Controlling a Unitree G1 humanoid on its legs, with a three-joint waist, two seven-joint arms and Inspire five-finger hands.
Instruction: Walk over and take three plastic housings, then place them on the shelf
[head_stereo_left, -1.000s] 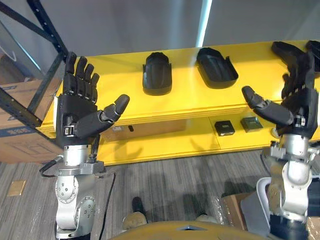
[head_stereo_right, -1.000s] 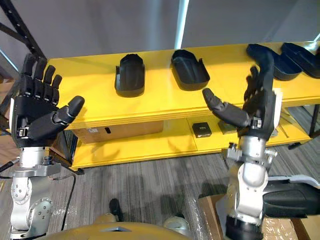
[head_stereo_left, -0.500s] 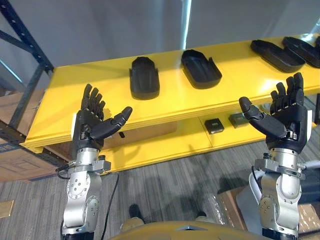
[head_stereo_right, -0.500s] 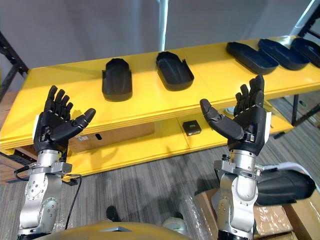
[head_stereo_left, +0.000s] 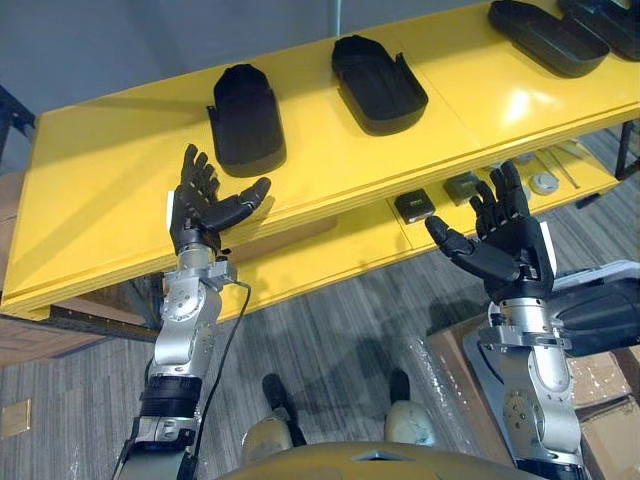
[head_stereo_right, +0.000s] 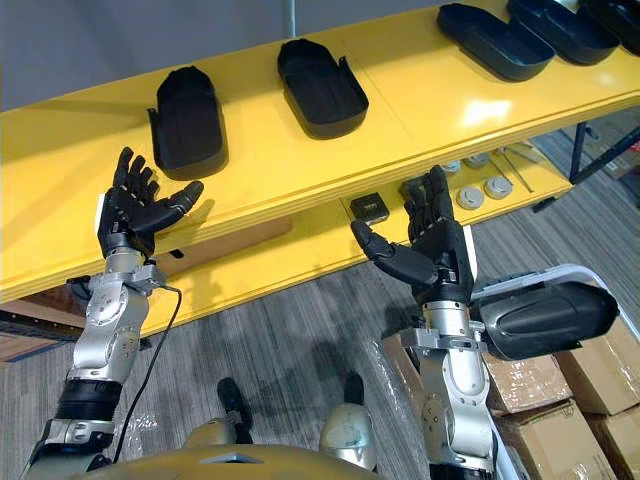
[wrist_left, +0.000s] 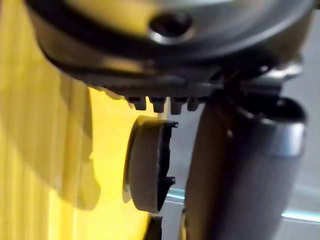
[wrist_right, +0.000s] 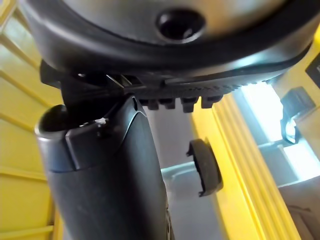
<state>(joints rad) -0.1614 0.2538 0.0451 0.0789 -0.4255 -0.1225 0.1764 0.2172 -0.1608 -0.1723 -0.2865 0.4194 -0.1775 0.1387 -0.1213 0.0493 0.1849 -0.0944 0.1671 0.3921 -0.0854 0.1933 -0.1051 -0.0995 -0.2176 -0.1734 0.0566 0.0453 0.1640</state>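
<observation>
Black plastic housing (head_stereo_left: 245, 120) is lying on the yellow shelf (head_stereo_left: 90, 200) just beyond my left hand (head_stereo_left: 197, 213), and with that and my right hand (head_stereo_left: 510, 255) both hanging spread and empty, I'm risking nudging the housing back or clipping the shelf edge on the reach.

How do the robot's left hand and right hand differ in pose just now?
The left hand shows against the upper yellow shelf, the right hand lower, against the lower shelf and floor. The left hand is just short of a black housing; the right hand has none near. Both are open and empty.
</observation>
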